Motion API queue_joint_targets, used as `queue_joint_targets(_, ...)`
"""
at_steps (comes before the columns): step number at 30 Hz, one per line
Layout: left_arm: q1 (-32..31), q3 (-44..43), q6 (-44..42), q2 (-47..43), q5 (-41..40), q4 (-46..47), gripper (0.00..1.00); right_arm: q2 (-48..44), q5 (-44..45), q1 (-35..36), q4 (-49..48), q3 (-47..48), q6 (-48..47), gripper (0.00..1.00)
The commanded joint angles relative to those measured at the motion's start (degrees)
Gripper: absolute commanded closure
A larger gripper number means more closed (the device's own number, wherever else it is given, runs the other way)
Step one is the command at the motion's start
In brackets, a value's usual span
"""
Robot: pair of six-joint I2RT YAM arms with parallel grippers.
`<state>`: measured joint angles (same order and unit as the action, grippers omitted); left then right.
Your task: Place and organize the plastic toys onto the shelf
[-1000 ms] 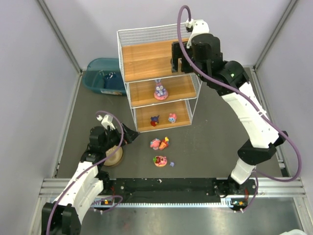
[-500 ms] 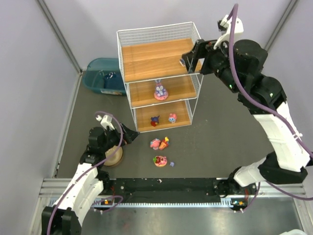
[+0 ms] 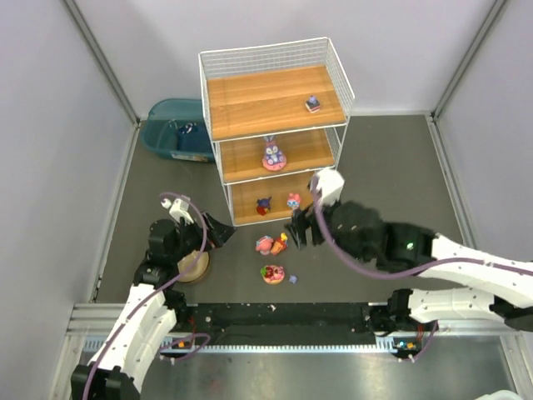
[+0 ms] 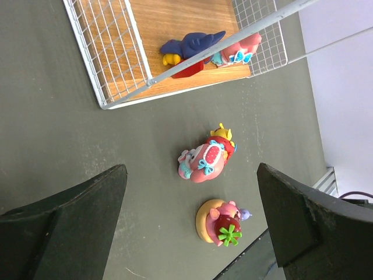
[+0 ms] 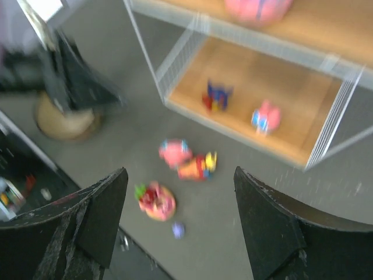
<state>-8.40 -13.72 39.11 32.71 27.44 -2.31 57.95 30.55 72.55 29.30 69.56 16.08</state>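
Observation:
The shelf (image 3: 250, 100) stands at the back. It holds a small toy (image 3: 312, 103) on the top board, a purple-eared bunny (image 3: 272, 154) on the middle board, and a dark blue toy (image 3: 263, 205) and a pink toy (image 3: 292, 200) on the bottom board. On the table in front lie a pink toy (image 3: 265, 244), a red-yellow toy (image 3: 281, 242), a flower-topped disc (image 3: 272, 273) and a tiny purple piece (image 3: 292, 279). My left gripper (image 3: 218, 233) is open and empty, left of them. My right gripper (image 3: 294, 233) is open and empty, above them, and its view is blurred.
A tan round bowl (image 3: 193, 267) sits under my left arm. A teal bin (image 3: 175, 129) stands left of the shelf. Grey walls close in the table on both sides and at the back.
My right arm has swung from the shelf's top tier down to the front of the shelf, above the loose toys. A small toy now stands on the top board. The left arm barely moved.

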Motion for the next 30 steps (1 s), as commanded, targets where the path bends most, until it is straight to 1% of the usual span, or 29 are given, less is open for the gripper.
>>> queue_joint_targets(1, -0.1, -0.3, 0.3, -2.5, -0.1, -0.2, 0.01, -1.8, -5.6, 2.1, -7.7, -19.7, 9.8, 0.27)
queue_joint_targets(2, -0.1, -0.1, 0.3, -2.6, -0.2, 0.0, 0.01, -2.2, -8.5, 2.2, -9.4, -23.0, 11.2, 0.27)
queue_joint_targets(3, -0.1, -0.1, 0.3, -2.6, 0.0, -0.1, 0.01, -2.7, -9.3, 2.4, -10.8, -26.0, 12.4, 0.28)
queue_joint_targets(4, -0.1, -0.1, 0.2, -2.5, 0.2, -0.1, 0.01, -2.9, -10.1, 2.4, -14.2, -30.9, 13.4, 0.28)
queue_joint_targets(6, -0.1, -0.3, 0.1, -2.4, 0.3, -0.1, 0.01, -2.8, -10.4, 2.5, -15.4, -34.0, 16.4, 0.28)
queue_joint_targets(7, -0.1, -0.3, 0.1, -2.1, 0.3, -0.2, 0.01, -1.9, -9.7, 2.5, -13.9, -34.4, 17.7, 0.28)
queue_joint_targets(9, -0.1, -0.6, 0.3, -2.2, 0.7, -0.4, 0.01, -0.3, -7.1, 2.4, -10.7, -33.4, 22.2, 0.29)
queue_joint_targets(10, -0.1, -0.6, 0.5, -2.2, 0.7, -0.5, 0.01, 1.8, -5.9, 2.4, -8.7, -31.1, 24.2, 0.30)
queue_joint_targets(11, -0.1, -0.5, 0.7, -2.2, 0.9, -0.5, 0.01, 3.2, -4.8, 2.4, -4.9, -29.9, 28.0, 0.32)
queue_joint_targets(13, -0.1, -0.5, 0.9, -2.4, 1.3, -0.2, 0.01, 5.5, -5.0, 2.4, -2.6, -26.8, 30.9, 0.37)
queue_joint_targets(14, -0.1, -0.4, 0.8, -2.3, 1.6, -0.3, 0.01, 7.9, -5.6, 2.4, -1.0, -25.9, 34.4, 0.39)
queue_joint_targets(16, -0.1, -0.4, 0.7, -2.6, 2.3, -0.6, 0.01, 10.0, -6.5, 2.4, -0.1, -24.2, 38.1, 0.43)
queue_joint_targets(17, -0.1, -0.3, 0.7, -2.8, 2.6, -0.8, 0.01, 11.4, -7.7, 2.6, 0.0, -24.1, 41.5, 0.44)
queue_joint_targets(19, -0.1, -0.3, 0.6, -3.3, 3.5, -1.4, 0.01, 12.7, -8.0, 2.8, 0.2, -24.1, 45.0, 0.45)
queue_joint_targets(22, -0.1, -0.3, 0.2, -4.1, 4.7, -2.4, 0.01, 14.3, -7.6, 3.0, 0.8, -24.9, 52.1, 0.48)
queue_joint_targets(26, -0.2, 0.2, -0.8, -4.8, 6.3, -3.4, 0.01, 16.8, -5.0, 3.6, 1.2, -24.7, 56.9, 0.53)
queue_joint_targets(30, -0.2, 0.2, -1.1, -5.0, 7.3, -3.6, 0.01, 19.4, -2.4, 4.4, 2.1, -23.5, 60.7, 0.53)
